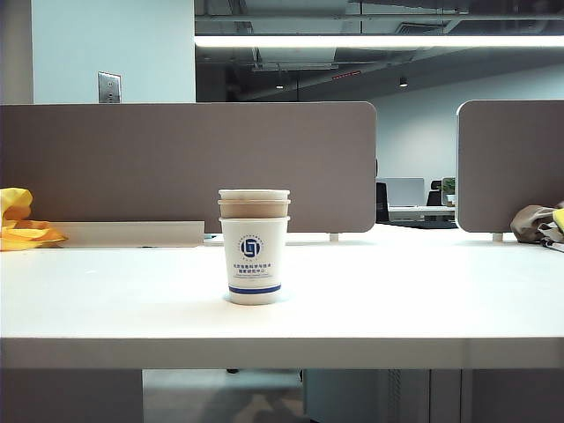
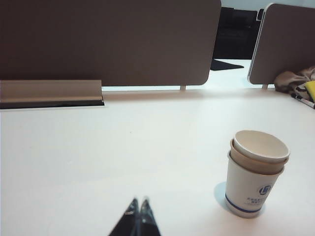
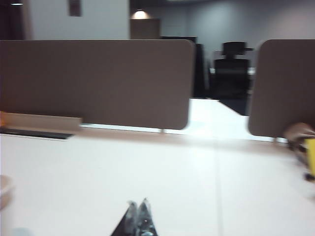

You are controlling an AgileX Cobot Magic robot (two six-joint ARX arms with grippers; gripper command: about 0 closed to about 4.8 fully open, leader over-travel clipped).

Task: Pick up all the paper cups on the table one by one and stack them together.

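Paper cups (image 1: 254,247) nested mid-table (image 1: 423,300), partitions (image 1: 185,163) behind; left gripper (image 2: 139,202) and right gripper (image 3: 138,205) pinched closed, empty.

Two grey partition panels (image 1: 185,167) are set along the far edge of the desk, with a gap between them. Through the gap a dim office is seen, with a black chair (image 3: 234,51). A long ceiling light (image 1: 379,41) is lit overhead. A pale wall (image 1: 115,53) is seen behind the left panel.
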